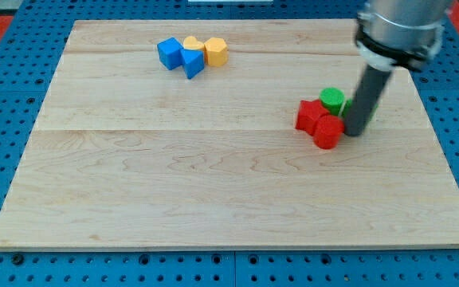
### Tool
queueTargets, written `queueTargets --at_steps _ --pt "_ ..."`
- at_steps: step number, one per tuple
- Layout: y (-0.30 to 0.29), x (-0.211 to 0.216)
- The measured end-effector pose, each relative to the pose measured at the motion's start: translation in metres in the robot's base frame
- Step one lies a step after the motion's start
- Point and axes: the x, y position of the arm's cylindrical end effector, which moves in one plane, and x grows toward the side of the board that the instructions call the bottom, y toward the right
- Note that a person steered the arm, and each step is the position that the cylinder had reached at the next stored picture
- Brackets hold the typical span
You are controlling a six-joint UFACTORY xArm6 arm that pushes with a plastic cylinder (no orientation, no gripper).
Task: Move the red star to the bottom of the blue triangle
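The red star (310, 115) lies on the right part of the wooden board (174, 191). A second red block (327, 133) touches its lower right side. The blue triangle (193, 63) lies far off at the view's top left, between a blue block (168, 53) and a yellow hexagon-like block (216, 52). My tip (355, 132) stands just right of the second red block, touching or nearly touching it, and right of the red star.
A green round block (332, 100) sits just above the red star. Another green block (373, 108) is mostly hidden behind the rod. A second yellow block (191, 42) peeks out above the blue triangle. A blue pegboard (6, 104) surrounds the board.
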Motion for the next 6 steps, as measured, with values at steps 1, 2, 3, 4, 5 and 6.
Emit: queueTargets --at_steps 1,2,3,4,5,6 --pt "-0.054 -0.028" --pt "-0.045 -0.047" --pt "-0.031 -0.024" --pt "-0.078 -0.016" --pt "-0.125 -0.057" --pt "-0.137 -0.105"
